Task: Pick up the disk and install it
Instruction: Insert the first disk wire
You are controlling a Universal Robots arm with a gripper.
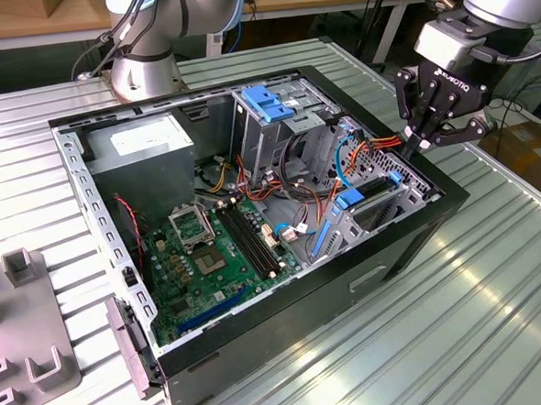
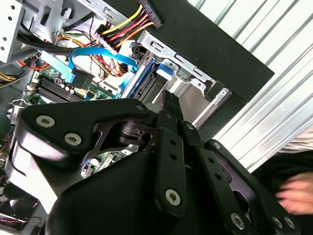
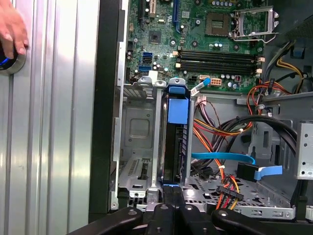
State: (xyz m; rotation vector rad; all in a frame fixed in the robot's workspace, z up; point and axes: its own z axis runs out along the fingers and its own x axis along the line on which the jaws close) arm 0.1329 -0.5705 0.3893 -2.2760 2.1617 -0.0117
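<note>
In the exterior view the hand point(image 1: 420, 144) is hovering clenched and empty by the computer case point(image 1: 393, 250), near the disk point(image 1: 373, 190) sitting in its bay; in the second wrist view the fingers point(image 2: 171, 127) are pressing together; in the first wrist view the disk point(image 3: 173, 147) is standing edge-on in the bay.

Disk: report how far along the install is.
Done: the disk is off the table and stands on edge in a slot of the drive bay inside the open computer case. In hand: nothing; the gripper is shut, with its tips at the disk's outer end. Left: the pictures do not show whether the disk is fully seated.
</note>
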